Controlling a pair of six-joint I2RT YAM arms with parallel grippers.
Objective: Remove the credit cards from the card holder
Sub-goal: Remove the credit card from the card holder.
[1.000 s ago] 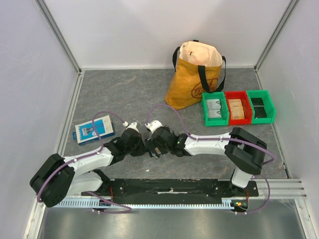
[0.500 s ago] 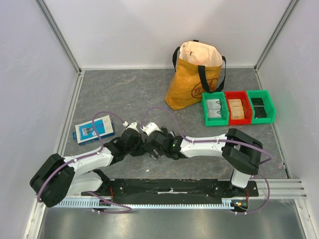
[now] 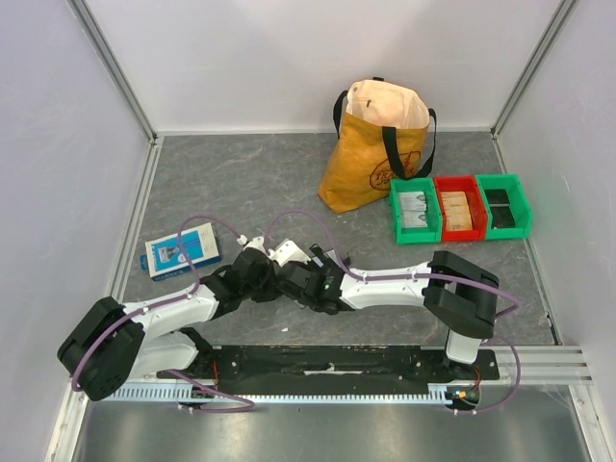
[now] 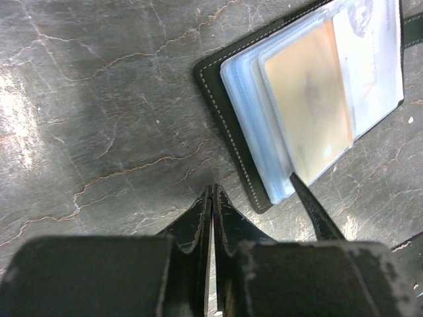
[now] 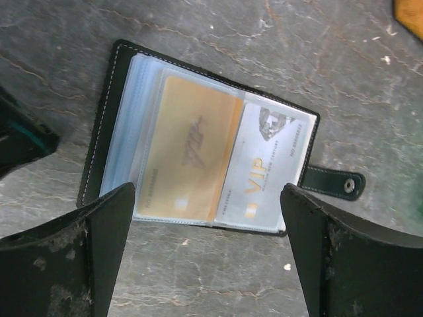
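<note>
Right arm slid left | right end effector spread above open card holder on worktop | left end effector pressed together beside it | credit cards still sleeved, none out

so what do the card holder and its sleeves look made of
The card holder looks like black leather or faux leather: matte, with pale stitching along its edge. The sleeves seem to be clear soft plastic, glossy and slightly hazy over the orange card.
</note>
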